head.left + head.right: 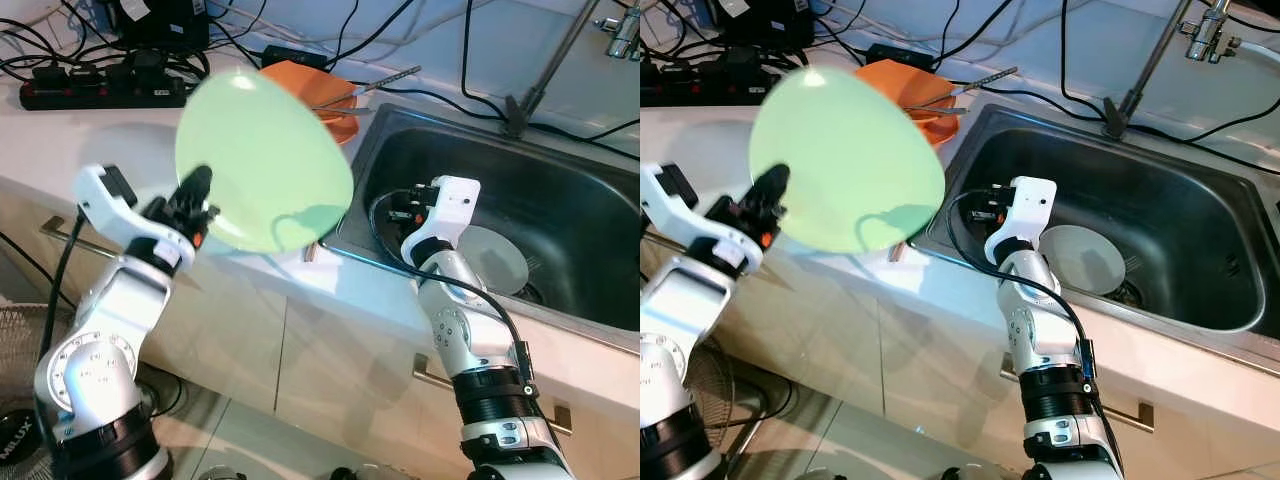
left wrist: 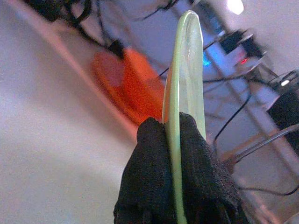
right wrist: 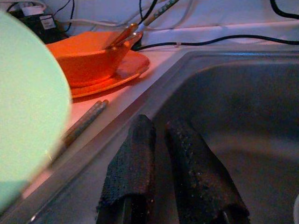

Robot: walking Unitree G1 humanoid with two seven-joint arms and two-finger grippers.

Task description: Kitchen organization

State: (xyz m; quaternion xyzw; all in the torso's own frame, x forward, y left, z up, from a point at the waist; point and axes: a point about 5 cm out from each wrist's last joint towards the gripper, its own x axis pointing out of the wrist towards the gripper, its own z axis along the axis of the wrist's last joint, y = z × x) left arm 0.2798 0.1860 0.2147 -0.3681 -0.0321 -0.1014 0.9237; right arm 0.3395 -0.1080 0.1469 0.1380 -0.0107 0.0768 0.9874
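A pale green plate [image 1: 265,160] hangs tilted above the white counter, to the left of the sink. My left gripper [image 1: 195,200] is shut on its lower left rim; in the left wrist view the black fingers [image 2: 149,177] pinch the thin edge of the green plate [image 2: 187,70]. An orange bowl [image 1: 335,95] with utensils in it sits on an orange plate behind the green one. My right gripper [image 3: 159,126] is just above the steel sink [image 1: 570,150] near its left wall, fingers together and holding nothing. A white dish [image 1: 495,258] lies on the sink floor below.
A black power strip [image 1: 100,90] and several cables run along the back of the counter. A pair of chopsticks [image 3: 84,122] lies on the counter by the sink's rim. The faucet [image 1: 622,30] stands at the far right. Cabinet fronts with handles are below.
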